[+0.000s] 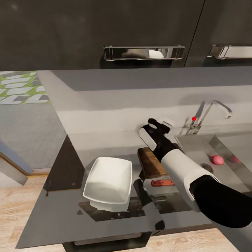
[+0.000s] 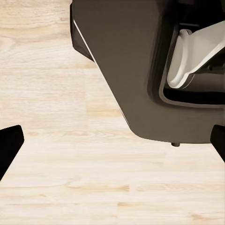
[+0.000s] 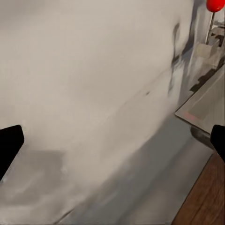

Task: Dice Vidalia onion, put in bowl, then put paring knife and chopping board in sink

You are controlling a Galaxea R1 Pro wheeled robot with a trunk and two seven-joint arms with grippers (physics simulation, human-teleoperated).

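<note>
The Vidalia onion [image 1: 217, 160] lies in the steel sink [image 1: 196, 145], close to the round drain. The dark wooden chopping board [image 1: 149, 161] rests on the countertop [image 1: 70, 157] left of the sink, and the red-handled paring knife [image 1: 162, 182] lies just in front of it. Further left stands the white bowl [image 1: 109, 179]. My right gripper [image 1: 156, 128] hovers open over the board's far end, facing the wall; its dark fingertips [image 3: 9, 146] stand wide apart with nothing between them. A corner of the board [image 3: 202, 202] shows there. My left gripper [image 2: 112, 145] is open over the wooden floor.
The chrome tap [image 1: 214, 107] and its red-knobbed lever [image 1: 194, 118] stand behind the sink, near my right gripper. Dark wall cabinets with chrome handles [image 1: 143, 52] hang overhead. The countertop ends at the left beyond the bowl. The robot's own base [image 2: 140, 70] hangs near the left gripper.
</note>
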